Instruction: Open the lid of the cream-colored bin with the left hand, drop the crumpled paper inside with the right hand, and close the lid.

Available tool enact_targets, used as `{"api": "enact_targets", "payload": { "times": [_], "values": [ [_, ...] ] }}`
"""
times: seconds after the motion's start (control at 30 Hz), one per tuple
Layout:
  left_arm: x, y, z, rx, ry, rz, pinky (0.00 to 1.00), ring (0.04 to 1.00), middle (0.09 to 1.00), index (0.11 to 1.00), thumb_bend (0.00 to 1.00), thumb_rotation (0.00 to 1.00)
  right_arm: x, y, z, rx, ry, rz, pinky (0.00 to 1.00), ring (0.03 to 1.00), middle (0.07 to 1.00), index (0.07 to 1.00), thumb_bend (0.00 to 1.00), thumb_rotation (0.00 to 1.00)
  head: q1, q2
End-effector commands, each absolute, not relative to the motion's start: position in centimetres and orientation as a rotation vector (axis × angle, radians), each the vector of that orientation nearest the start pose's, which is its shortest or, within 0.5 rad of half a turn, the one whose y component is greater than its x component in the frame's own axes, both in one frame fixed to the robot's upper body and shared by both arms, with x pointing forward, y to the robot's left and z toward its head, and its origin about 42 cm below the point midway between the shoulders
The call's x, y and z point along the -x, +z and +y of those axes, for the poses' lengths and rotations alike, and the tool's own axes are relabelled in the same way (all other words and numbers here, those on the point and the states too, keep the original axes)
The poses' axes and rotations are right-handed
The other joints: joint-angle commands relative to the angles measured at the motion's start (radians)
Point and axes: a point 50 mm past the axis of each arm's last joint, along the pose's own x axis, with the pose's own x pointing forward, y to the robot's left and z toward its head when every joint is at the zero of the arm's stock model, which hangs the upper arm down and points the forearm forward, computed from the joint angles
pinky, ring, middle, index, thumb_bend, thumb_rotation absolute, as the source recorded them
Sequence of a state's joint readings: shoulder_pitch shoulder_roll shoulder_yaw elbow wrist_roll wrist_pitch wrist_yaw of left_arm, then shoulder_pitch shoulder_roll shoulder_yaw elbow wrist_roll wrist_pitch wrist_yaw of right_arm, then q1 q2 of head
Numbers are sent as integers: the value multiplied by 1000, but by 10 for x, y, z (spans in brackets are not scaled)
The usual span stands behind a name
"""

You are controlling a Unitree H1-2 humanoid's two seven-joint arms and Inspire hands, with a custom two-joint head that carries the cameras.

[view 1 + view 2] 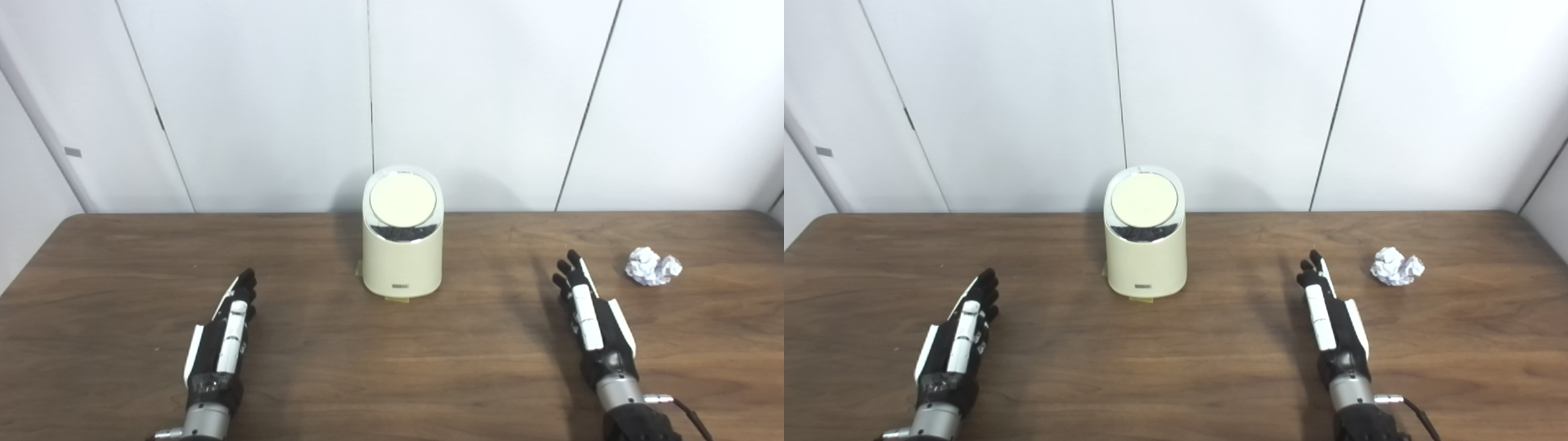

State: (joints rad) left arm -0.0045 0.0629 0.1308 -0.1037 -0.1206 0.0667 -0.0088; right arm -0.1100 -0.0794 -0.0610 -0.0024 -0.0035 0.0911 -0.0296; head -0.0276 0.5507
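A cream-colored bin (402,257) stands upright at the middle of the brown table, its round lid (403,199) closed. A crumpled white paper ball (652,266) lies on the table at the right. My left hand (223,334) is open and empty, fingers straight, to the lower left of the bin and well apart from it. My right hand (591,318) is open and empty, fingers straight, to the lower left of the paper ball, a short gap from it.
The wooden table (392,367) runs back to white wall panels (478,92) right behind the bin. A small yellowish tab (397,299) sticks out under the bin's base.
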Motion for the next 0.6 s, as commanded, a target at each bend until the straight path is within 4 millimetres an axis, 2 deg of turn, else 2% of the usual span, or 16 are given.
{"api": "enact_targets", "payload": {
  "times": [0.0,0.57],
  "values": [
    [-294,135,264,53,94,-104,999,976,959,965,428,820,-330,143,-246,77,-60,-90,1000,950,967,1000,621,1000,-1,0],
    [-293,136,264,44,83,-97,1000,984,962,978,420,834,-329,144,-244,74,-63,-88,995,949,962,1000,607,1000,-4,8]
  ]
}}
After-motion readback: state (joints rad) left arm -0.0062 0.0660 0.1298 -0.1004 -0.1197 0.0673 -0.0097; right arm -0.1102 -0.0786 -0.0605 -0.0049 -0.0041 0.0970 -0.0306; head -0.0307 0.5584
